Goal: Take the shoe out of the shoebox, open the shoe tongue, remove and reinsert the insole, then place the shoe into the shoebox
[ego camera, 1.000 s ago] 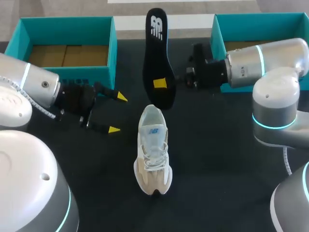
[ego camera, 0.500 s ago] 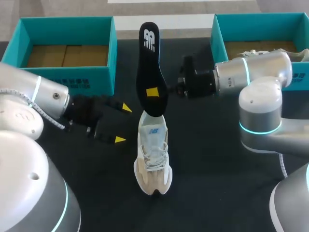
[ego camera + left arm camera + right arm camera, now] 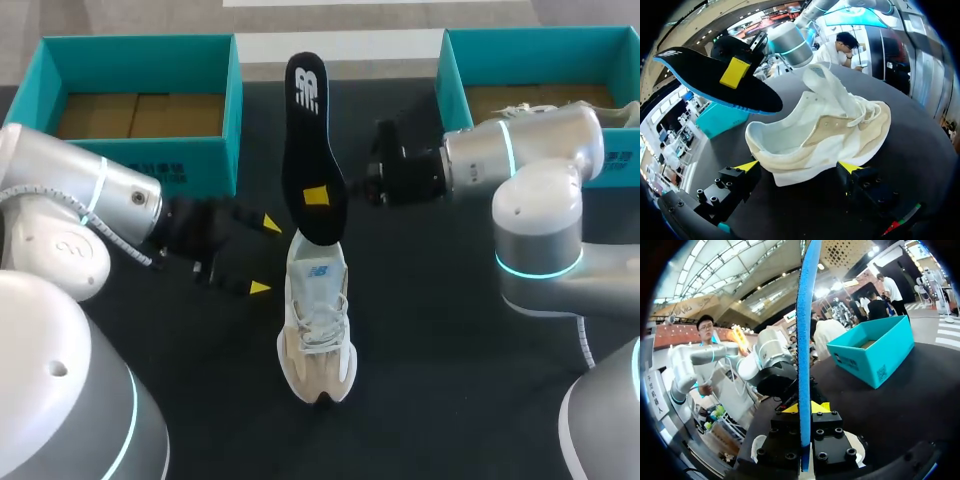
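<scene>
My right gripper clamps the insole, upper centre. I would slide its lower end into the shoe. My left gripper is wide open and empty.

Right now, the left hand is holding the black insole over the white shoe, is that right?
Not quite. It is the right hand that holds the black insole over the white shoe. The left hand is open beside the shoe. The head view shows this.
</scene>
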{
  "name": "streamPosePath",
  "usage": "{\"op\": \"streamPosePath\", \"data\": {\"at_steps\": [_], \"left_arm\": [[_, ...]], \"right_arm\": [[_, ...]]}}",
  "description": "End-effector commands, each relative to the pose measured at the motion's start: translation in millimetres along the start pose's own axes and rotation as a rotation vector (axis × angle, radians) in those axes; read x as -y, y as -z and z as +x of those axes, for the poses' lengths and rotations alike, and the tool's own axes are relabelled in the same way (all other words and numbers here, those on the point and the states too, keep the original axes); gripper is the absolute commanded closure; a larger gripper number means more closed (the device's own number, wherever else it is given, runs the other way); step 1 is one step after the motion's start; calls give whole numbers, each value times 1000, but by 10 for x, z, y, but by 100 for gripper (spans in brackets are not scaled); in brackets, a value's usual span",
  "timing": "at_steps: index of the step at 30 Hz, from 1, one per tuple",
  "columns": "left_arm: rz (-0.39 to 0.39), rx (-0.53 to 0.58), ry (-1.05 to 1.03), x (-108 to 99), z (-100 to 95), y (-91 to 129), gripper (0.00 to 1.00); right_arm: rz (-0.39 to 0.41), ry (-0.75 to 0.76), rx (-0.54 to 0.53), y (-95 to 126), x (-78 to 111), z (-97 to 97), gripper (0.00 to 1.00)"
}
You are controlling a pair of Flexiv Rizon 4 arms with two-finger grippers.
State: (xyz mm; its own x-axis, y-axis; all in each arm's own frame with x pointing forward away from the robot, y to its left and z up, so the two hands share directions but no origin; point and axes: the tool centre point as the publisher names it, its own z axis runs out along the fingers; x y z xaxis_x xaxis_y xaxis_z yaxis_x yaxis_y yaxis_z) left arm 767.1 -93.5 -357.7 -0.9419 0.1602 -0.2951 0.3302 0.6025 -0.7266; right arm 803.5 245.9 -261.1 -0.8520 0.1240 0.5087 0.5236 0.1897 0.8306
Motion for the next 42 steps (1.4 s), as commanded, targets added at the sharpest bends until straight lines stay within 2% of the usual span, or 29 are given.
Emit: {"op": "streamPosePath", "data": {"at_steps": [1,3,18,29,42], "left_arm": [[-20,9,11,0,-18,-77,0],[-23,18,15,-1,-22,-86,0],[-40,25,38,5,-28,-93,0],[-40,25,38,5,-28,-93,0],[-40,25,38,5,-28,-93,0]], "right_arm": [[-11,19,18,-99,134,-75,100],[-37,13,16,-104,201,-103,100],[-45,0,11,-196,486,-188,100],[-60,-37,2,-236,815,-183,100],[-36,-114,-3,-287,1073,-113,100]]}}
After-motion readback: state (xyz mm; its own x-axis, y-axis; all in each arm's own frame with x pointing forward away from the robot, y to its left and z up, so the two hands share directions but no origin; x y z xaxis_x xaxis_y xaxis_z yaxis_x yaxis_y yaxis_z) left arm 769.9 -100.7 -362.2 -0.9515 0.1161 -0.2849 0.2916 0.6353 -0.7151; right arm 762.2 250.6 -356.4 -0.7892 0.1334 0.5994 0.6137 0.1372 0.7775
